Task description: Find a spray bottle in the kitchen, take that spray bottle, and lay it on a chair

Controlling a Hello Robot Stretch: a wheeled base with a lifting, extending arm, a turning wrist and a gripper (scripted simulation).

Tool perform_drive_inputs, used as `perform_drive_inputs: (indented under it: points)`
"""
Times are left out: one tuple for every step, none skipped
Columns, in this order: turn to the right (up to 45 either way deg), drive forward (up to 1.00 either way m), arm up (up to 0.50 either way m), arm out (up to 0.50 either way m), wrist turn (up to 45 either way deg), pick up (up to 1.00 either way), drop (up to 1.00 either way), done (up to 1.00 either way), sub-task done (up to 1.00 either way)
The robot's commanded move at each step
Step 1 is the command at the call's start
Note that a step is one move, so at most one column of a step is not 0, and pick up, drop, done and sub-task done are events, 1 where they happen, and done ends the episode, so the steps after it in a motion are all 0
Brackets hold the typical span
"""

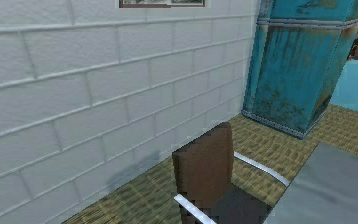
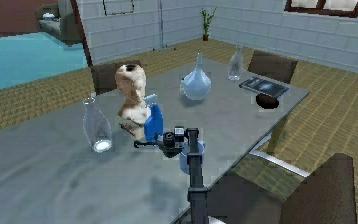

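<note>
A small blue thing point(image 2: 148, 116), which by its colour and place I take for the spray bottle, stands on the grey counter point(image 2: 47, 180) just beside a tan statue point(image 2: 133, 88), at the statue's foot on the arm side view's right. The gripper hides only its foot, but I cannot tell which way its nozzle points. What shows looks a little taller than wide, so its long axis probably runs upright, though that is a guess. The gripper point(image 2: 155, 141) sits at the end of the arm point(image 2: 195, 185), right in front of the blue thing. I cannot tell whether its fingers are spread or pressed together, nor whether it holds anything, since the blue thing and the counter lie right behind it. The main risk is the crowding. A sideways shift or a lift at an angle could tip the statue, and a clear glass bottle point(image 2: 96, 126) stands near on the arm side view's left and could be swept over. A poor grip on the smooth bottle could let it drop onto the counter. A round flask point(image 2: 195, 80) stands farther out, well apart. Brown chairs are close: one point(image 2: 322, 190) at the counter's near corner, another point(image 1: 205, 168) by the white brick wall point(image 1: 77, 90).
</note>
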Motion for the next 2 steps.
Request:
perform_drive_inputs:
  points:
    - [0.0,0.00,0.10,0.00,0.0,0.00,0.00,0.00,0.00]
    - [0.0,0.00,0.22,0.00,0.0,0.00,0.00,0.00,0.00]
